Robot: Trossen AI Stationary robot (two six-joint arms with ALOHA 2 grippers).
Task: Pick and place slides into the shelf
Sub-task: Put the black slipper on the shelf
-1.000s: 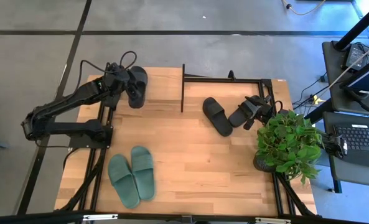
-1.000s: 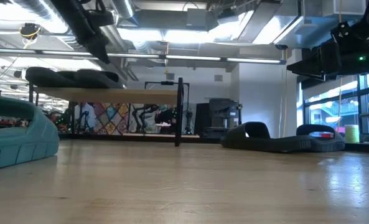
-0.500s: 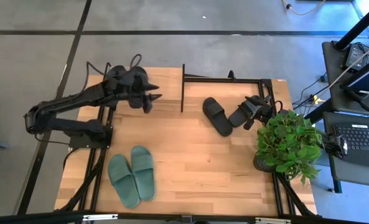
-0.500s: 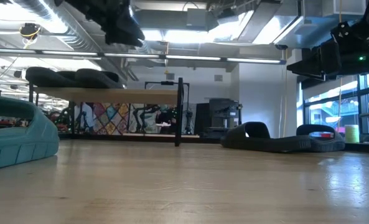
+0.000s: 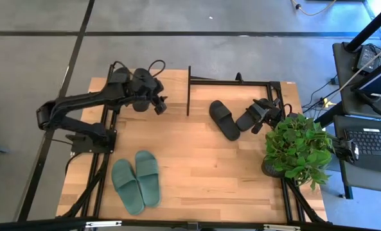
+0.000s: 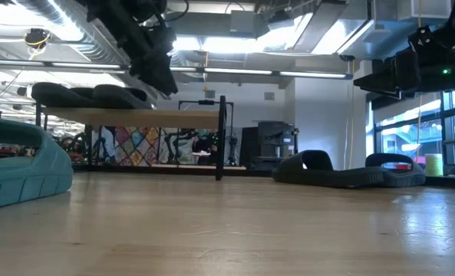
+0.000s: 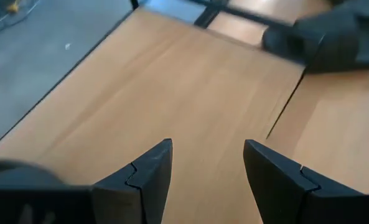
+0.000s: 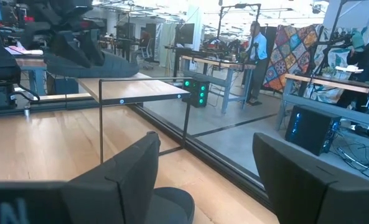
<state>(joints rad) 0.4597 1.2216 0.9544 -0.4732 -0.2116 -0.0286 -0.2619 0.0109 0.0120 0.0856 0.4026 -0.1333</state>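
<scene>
Two black slides (image 6: 89,96) lie on the shelf's (image 6: 135,116) light top board; in the high view my left arm covers them. My left gripper (image 5: 159,105) hangs open and empty over that board (image 7: 172,93), toward its right end (image 6: 158,73). Two more black slides (image 5: 225,120) (image 5: 247,120) rest sole-down on the table (image 6: 342,176). My right gripper (image 5: 265,117) waits open and high above the right one (image 8: 172,199), touching nothing. Two sage green slides (image 5: 136,181) lie side by side near the table's front left (image 6: 20,165).
A leafy plant in a pot (image 5: 297,146) stands at the table's right edge, close to my right arm. A thin black frame (image 5: 235,81) runs along the far edge right of the shelf. Bare wood lies between the green slides and the plant.
My left gripper has moved off the black slides on the shelf, going right along the top board and a little toward the near edge, turning and dropping slightly as it went. It is empty. The slides and my right arm have stayed put.
</scene>
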